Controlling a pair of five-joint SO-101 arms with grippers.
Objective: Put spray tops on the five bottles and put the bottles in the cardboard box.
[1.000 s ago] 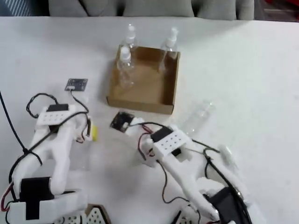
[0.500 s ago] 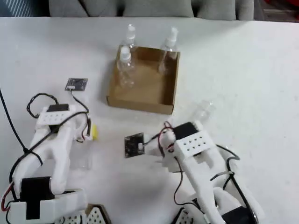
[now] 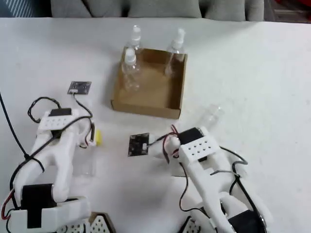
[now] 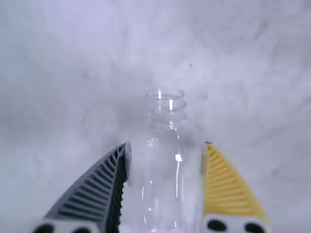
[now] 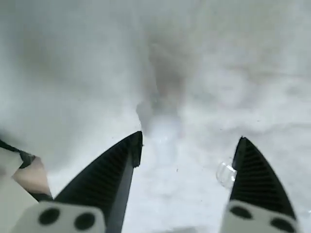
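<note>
**Risk note: open bottle held at left, right jaws empty**

Your left gripper [image 4: 166, 146] is clamping an uncapped clear bottle [image 4: 165, 121] by its body, neck sticking out past the fingertips. The wall is smooth, so pressing or twisting a top on could make it slip or rotate in the pads.

Your right gripper [image 5: 189, 138] is hanging wide open over the table, holding nothing. A blurred pale shape [image 5: 163, 124], possibly a spray top, is lying ahead between the jaws. A small clear piece [image 5: 224, 174] is sitting just beside one jaw. Closing off-centre could knock either one away.

Farther off, a second uncapped bottle [image 3: 208, 118] is lying on its side near the right arm, where a sweep could roll it. Beyond that, three capped bottles [image 3: 130, 63] are standing at the cardboard box [image 3: 146, 109].
</note>
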